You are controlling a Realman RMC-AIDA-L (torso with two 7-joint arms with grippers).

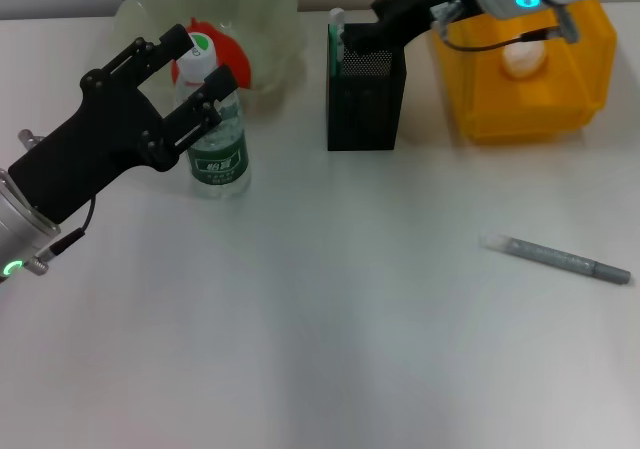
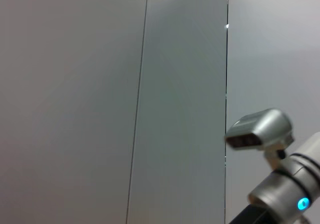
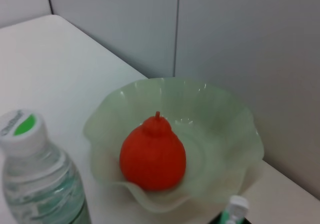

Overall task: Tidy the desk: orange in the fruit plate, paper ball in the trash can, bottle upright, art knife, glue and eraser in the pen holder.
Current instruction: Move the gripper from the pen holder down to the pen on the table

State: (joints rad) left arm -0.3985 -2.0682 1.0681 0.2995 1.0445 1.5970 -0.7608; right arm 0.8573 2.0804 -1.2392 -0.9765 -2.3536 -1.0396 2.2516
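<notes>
Nearest to me on the white desk [image 1: 320, 349], toward the right, the art knife [image 1: 556, 258] lies flat as a grey stick with a pale tip, well apart from everything else and from both arms.

Farther in on my left, the left gripper [image 1: 183, 77] reaches over the desk with its black fingers [image 1: 207, 104] spread, above the bottle [image 1: 213, 134]. Neither finger touches it. The bottle stands upright, clear with a green label and a white cap marked green; in the right wrist view the same bottle [image 3: 37, 169] shows beside the plate.

At centre, the black mesh pen holder [image 1: 366, 99] stands upright. A white-capped green tube, the glue [image 3: 234, 209], pokes up at its rim.

Behind the bottle sits the fruit plate [image 1: 268, 14], a pale green scalloped bowl, with the orange [image 3: 153, 153] resting inside it, upright with its small stem on top.

At the far right, the yellow trash can [image 1: 530, 69] stands just beside the pen holder, a pale lump visible through its open top. The right gripper [image 1: 362, 31] is lowered at the pen holder's rim, and from here I cannot tell how its jaws stand.
</notes>
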